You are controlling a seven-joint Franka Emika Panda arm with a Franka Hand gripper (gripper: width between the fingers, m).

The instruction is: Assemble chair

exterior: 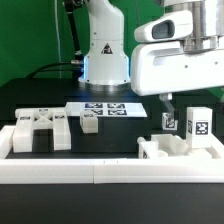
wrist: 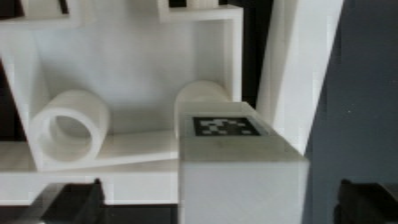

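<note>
Near front edge of table [exterior: 40, 100], exterior view's right, noted gripper [exterior: 168, 110] jaws parted astride tagged chair bar [wrist: 240, 170].

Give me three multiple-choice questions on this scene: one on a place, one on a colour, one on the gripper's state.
1. Where is the marker board? A on the rail; B before the robot base; C on a chair part.
2. The table is: A white; B red; C black.
3. The gripper is: A open; B shut on a cube; C shut, empty.
Answers: 1 B, it lies flat before the base. 2 C, black shows around the parts. 3 A, the fingers stand wide apart beside a tagged bar.
</note>
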